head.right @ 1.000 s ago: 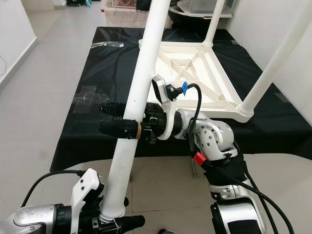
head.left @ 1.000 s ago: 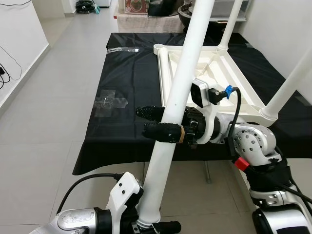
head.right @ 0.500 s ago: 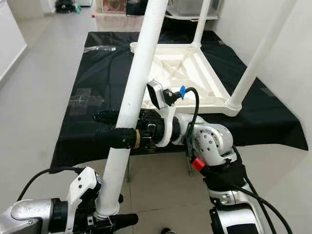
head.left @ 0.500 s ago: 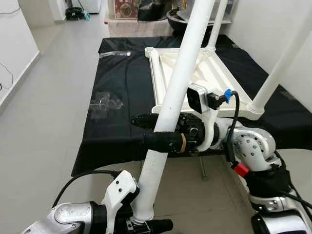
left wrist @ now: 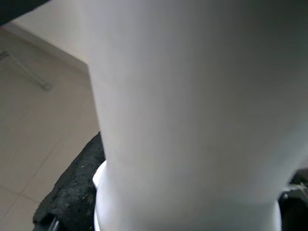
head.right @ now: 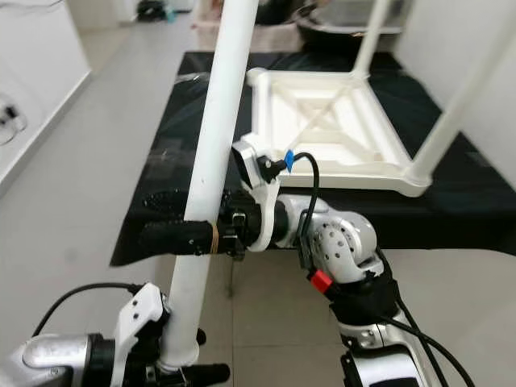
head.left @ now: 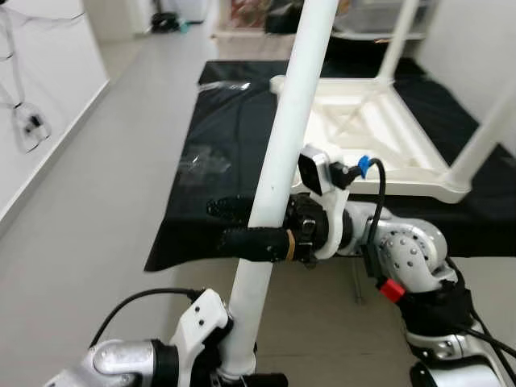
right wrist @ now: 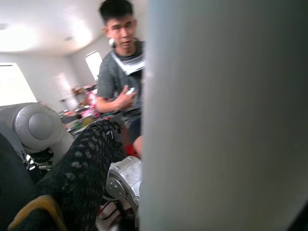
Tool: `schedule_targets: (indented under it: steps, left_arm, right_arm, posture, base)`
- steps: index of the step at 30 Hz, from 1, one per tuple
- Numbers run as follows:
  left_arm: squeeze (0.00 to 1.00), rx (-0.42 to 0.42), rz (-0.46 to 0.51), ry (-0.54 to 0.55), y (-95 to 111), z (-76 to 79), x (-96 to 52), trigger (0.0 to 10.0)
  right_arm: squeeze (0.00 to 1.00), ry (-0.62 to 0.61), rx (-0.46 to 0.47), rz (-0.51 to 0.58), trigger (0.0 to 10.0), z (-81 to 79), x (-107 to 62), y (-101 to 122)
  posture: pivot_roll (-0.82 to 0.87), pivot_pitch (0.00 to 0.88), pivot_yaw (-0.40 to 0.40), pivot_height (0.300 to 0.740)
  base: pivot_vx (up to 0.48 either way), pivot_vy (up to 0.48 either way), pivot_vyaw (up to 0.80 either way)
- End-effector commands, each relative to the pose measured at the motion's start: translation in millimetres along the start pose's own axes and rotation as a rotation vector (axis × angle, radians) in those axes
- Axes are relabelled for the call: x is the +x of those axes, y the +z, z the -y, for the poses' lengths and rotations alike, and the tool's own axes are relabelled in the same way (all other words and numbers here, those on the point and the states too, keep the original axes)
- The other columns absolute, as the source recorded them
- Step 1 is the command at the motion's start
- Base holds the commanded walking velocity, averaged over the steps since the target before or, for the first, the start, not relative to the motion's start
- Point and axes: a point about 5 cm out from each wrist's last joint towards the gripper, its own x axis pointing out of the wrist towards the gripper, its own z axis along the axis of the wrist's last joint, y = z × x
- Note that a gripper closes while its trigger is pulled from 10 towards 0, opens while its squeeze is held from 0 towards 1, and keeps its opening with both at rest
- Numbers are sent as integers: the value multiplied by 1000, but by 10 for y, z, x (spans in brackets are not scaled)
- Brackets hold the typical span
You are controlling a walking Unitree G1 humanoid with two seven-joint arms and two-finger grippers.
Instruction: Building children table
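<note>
At the near edge of the black-draped table (head.left: 201, 173):
Leg: we hold the white table leg (head.left: 278, 161) upright, before the upturned tabletop (head.left: 379, 133).
Right gripper (head.left: 242, 224): pinching it mid-length.
Left gripper (head.right: 189, 367): clamping its foot.

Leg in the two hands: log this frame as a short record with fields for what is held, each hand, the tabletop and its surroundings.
held: white leg, a long tube rising steeply out of the frame
right hand: shut on the leg at mid-length, one finger either side
left hand: at the leg's lower end, by its flared collar; grip hard to see
tabletop: white, upside down on the black cloth, with legs already standing up from its corners
other: strips of clear tape on the cloth; a person behind the robot
</note>
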Motion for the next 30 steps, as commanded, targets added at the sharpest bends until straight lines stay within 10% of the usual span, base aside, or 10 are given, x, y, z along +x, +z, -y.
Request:
schedule_targets:
  steps: [1, 17, 18, 19, 23, 30]
  left_arm:
    - [0, -5, -26, -26, -47, 23, 7, 10000]
    - [0, -14, -35, -47, -102, 3, 5, 10000]
    - [0, -15, -38, -44, -116, -9, 2, 10000]
    - [0, -18, -39, -44, -121, -14, -1, 10000]
    - [0, -23, -41, -45, -134, -20, -5, 10000]
    - [0, -32, -46, -47, -169, -37, -14, 10000]
  right_arm:
    - [0, 15, -13, -14, 10000, -32, 54, 2]
    - [0, 6, -20, -30, 10000, -42, 65, -21]
    - [0, 13, -17, -28, 8157, -47, 71, -20]
    - [0, 18, -18, -31, 4235, -51, 74, -22]
    - [0, 23, -18, -34, 510, -57, 76, -27]
    - [0, 32, -7, -31, 0, -77, 71, -29]
  posture:
    - [111, 153, -12, 740]
    - [99, 141, -10, 740]
    - [96, 138, -10, 740]
    - [95, 137, -9, 740]
    - [92, 136, -10, 740]
    - [88, 143, -13, 740]
  base:
    - [0, 0, 0]
    - [0, 0, 0]
    - [0, 0, 0]
    - [0, 0, 0]
    - [0, 0, 0]
    - [0, 0, 0]
